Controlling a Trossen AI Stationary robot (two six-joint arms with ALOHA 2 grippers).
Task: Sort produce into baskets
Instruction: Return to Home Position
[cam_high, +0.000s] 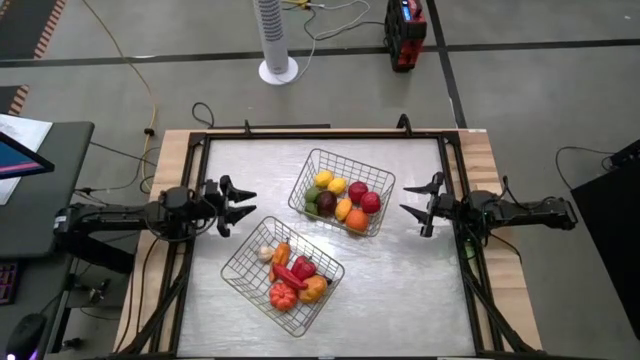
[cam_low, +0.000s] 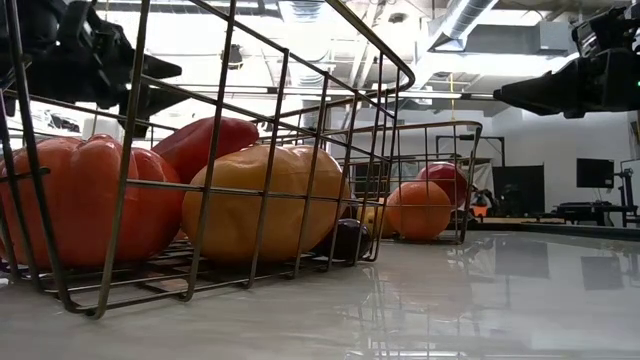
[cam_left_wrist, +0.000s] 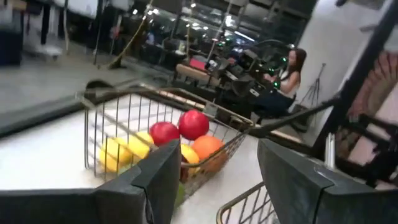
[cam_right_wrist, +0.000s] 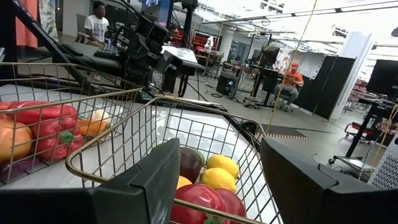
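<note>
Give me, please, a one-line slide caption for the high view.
Upper basket and lower basket hold toy produce; left gripper and right gripper open at either side.

Left arm (cam_high: 120, 218): matte black, slim jointed links, dark cables alongside.
Right arm (cam_high: 520, 212): same black build.
Left gripper (cam_high: 238, 210): two dark, flat, angular fingers (cam_left_wrist: 152, 183).
</note>
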